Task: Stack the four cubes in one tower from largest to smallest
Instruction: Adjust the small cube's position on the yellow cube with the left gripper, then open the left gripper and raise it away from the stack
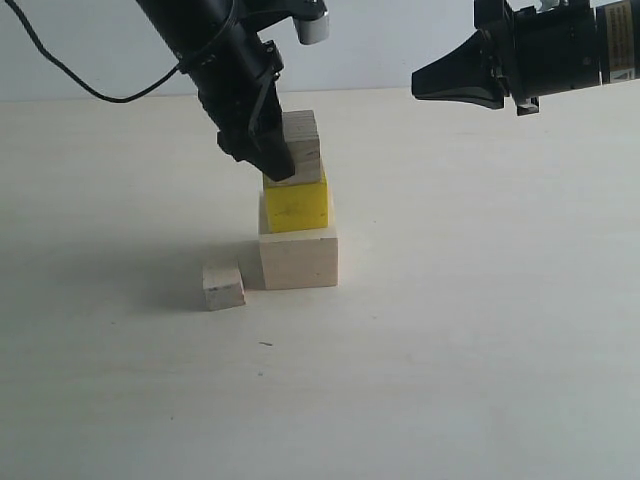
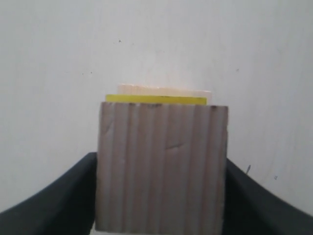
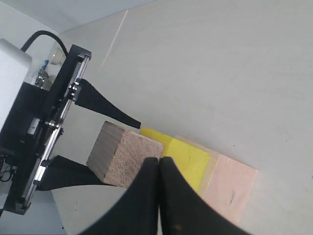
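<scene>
- Pale wood at the bottom: the large pale wood cube (image 1: 298, 260) stands on the off-white surface (image 1: 480, 340) as the base of the column.
- The yellow cube (image 1: 297, 207) sits on that base. A margin of the base's top shows beside it.
- The plywood cube (image 1: 306, 140) is third in the column. In the exterior view its lower edge meets the top of the yellow cube. The left wrist view shows its striped, layered grain.
- The left gripper (image 1: 282, 158) is opening around the plywood cube, letting it go, with one black finger at each of two opposite sides.
- The smallest pale cube (image 1: 223, 287) lies on the surface just beside the base's lower left corner. A narrow gap separates them, and it is not on the column.
- The right gripper (image 3: 159, 164) hangs in the air to the right of the tower, well apart from it. Its fingers are pressed together with nothing between them, and the tip points toward the cubes.
- Writing: a small pale label (image 1: 624, 58) sits on the right arm's black body at the edge of the exterior view. Its print is too small to read.
- A black cable (image 1: 60, 75) loops down from the left arm at upper left.
</scene>
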`<state>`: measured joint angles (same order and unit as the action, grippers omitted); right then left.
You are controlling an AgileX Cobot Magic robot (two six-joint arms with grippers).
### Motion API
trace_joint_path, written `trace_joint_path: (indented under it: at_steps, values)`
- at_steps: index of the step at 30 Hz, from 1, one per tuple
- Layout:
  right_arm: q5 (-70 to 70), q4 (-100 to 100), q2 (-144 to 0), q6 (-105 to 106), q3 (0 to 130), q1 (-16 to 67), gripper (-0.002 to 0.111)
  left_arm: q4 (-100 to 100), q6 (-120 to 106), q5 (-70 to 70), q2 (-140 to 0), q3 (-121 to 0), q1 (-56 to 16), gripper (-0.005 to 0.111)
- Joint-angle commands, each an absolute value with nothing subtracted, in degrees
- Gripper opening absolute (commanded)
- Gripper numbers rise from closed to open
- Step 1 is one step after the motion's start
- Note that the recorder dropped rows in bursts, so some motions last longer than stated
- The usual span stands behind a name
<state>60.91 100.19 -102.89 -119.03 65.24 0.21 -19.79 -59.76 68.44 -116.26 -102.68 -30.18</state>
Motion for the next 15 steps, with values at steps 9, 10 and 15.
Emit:
trace_joint_path:
  at_steps: [9, 10, 15]
  values:
    - [61.1, 99.9, -102.8, -118.5, 65.4, 0.0, 0.000, -19.7, -59.7, 68.2, -112.6, -102.6, -30.1, 0.061]
    - [61.1, 99.9, -102.8, -118.5, 65.4, 0.0, 0.000, -20.0, -59.7, 68.2, -112.3, -102.6, -30.1, 0.061]
    - [61.1, 99.9, -102.8, -118.5, 65.4, 0.0, 0.000, -20.7, -59.5, 68.7, -110.6, -102.6, -30.1, 0.061]
